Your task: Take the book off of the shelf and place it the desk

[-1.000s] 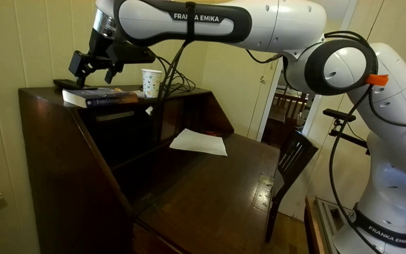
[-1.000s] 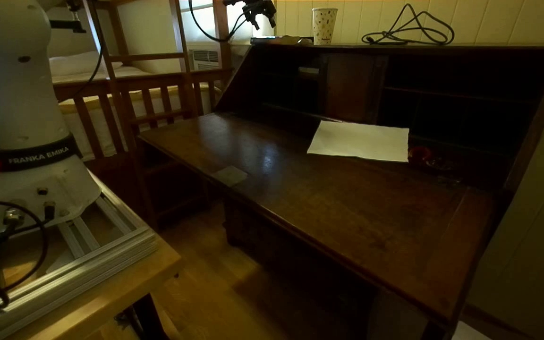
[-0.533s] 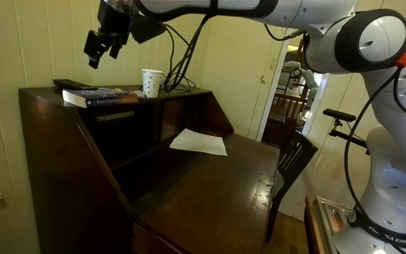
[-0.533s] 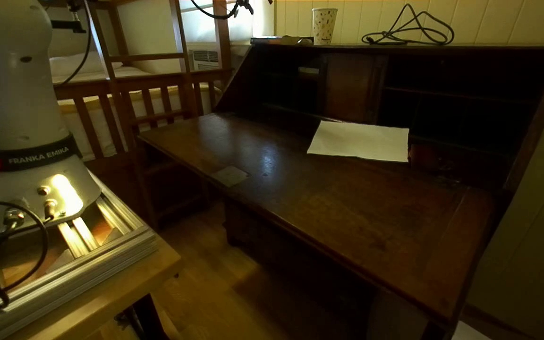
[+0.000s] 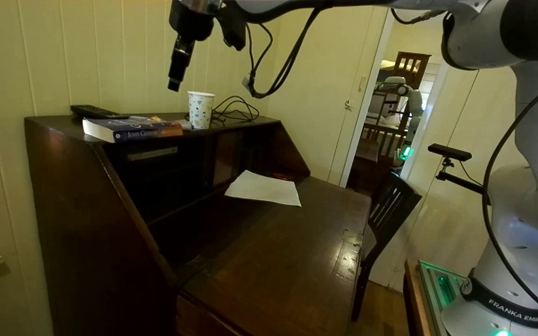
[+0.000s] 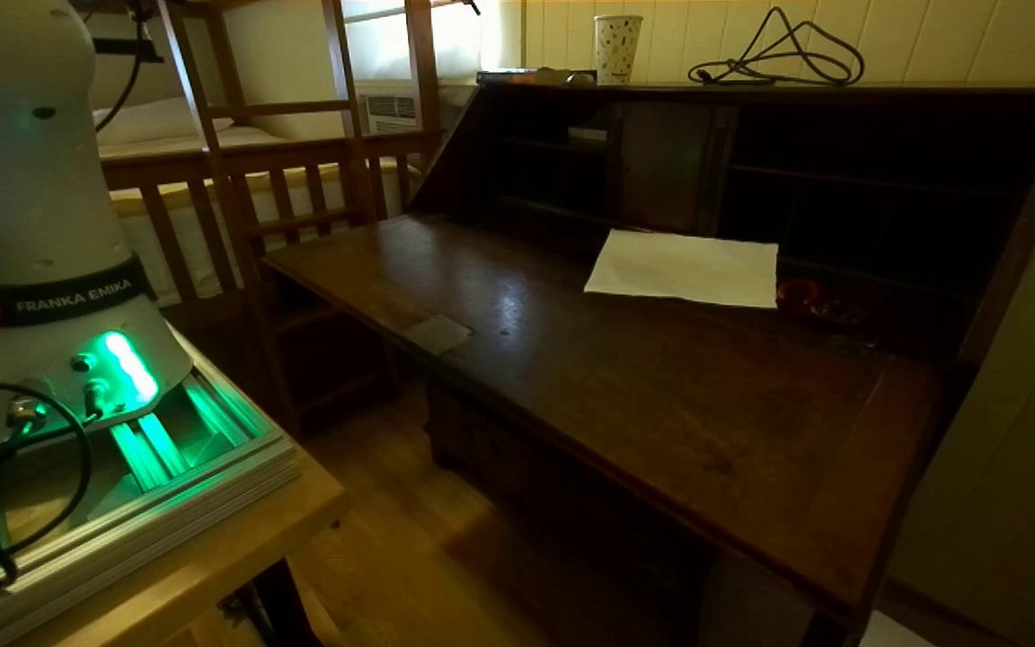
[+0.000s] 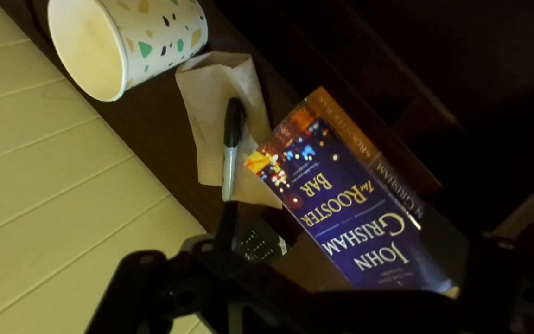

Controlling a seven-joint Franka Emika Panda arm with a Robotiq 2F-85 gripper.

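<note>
The book (image 5: 133,129), dark blue-purple with pale page edges, lies flat on the shelf (image 5: 52,122), its spine along the front edge. Higher up and off to one side of it, my gripper (image 5: 173,87) hangs in the air, touching nothing. Its fingers are spread wide in the wrist view, where the book's cover (image 7: 341,204) shows beyond the gap; nothing is held. The near end of the book is hidden there behind the gripper. Below the shelf extends the desk (image 6: 643,368), a wide dark polished surface.
A patterned paper cup (image 5: 201,110) and looped cable (image 6: 778,67) stand on the shelf. A black remote (image 5: 94,111), a napkin (image 7: 206,120) and a marker (image 7: 232,134) lie near the book. White paper (image 6: 688,268) and a red item (image 6: 798,293) are on the desk.
The arm has lifted the gripper away from the book, toward the cup's side, and turned it. The hanging cables rose with it. The book stayed put. The base light turned green.
</note>
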